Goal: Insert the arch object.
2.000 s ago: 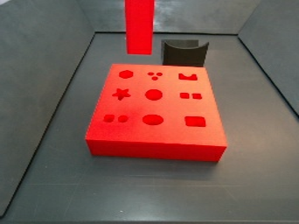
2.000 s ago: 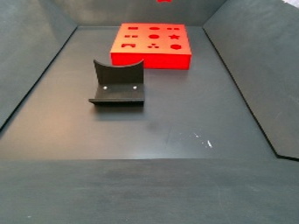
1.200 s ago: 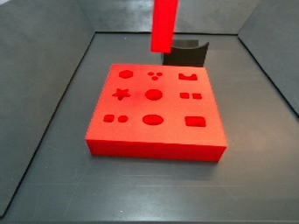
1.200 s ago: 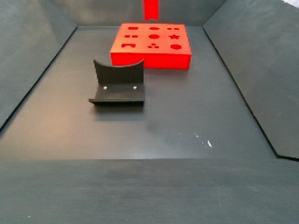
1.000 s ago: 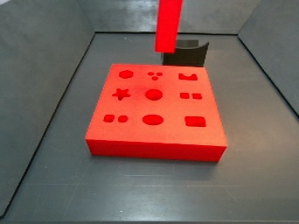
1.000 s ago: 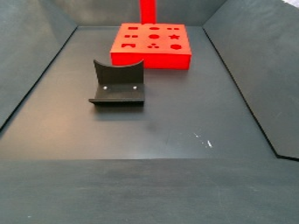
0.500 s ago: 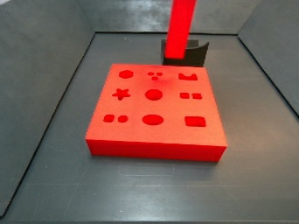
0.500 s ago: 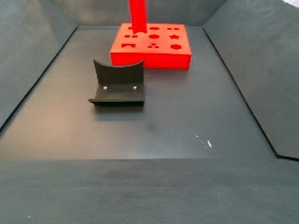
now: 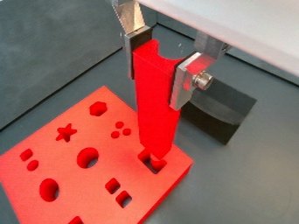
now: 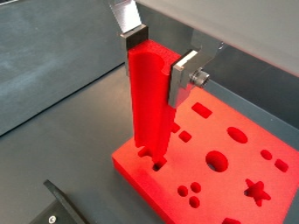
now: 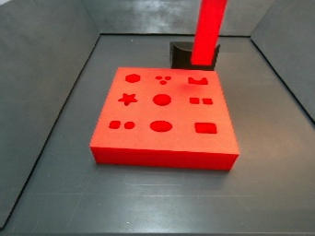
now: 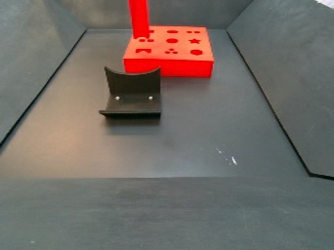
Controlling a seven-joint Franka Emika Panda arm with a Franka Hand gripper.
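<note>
My gripper (image 9: 158, 66) is shut on the arch object (image 9: 155, 105), a long bright red bar, and holds it upright; it also shows in a wrist view (image 10: 149, 96) between the fingers of the gripper (image 10: 158, 63). The bar's lower end hangs over a corner of the red holed board (image 9: 70, 206), right at the arch-shaped hole (image 9: 153, 162). Whether it touches the board I cannot tell. In both side views only the bar (image 11: 209, 32) (image 12: 137, 20) shows above the board (image 11: 160, 147) (image 12: 196, 66); the gripper is out of frame there.
The dark fixture (image 12: 131, 93) stands on the grey floor in front of the board, and shows behind the board in a side view (image 11: 185, 53) and in one wrist view (image 9: 222, 114) (image 10: 59, 206). Sloping grey walls (image 11: 50, 111) enclose the floor.
The bar has moved sideways along the board's far edge: rightward in one side view and leftward in the other, staying upright in the gripper.
</note>
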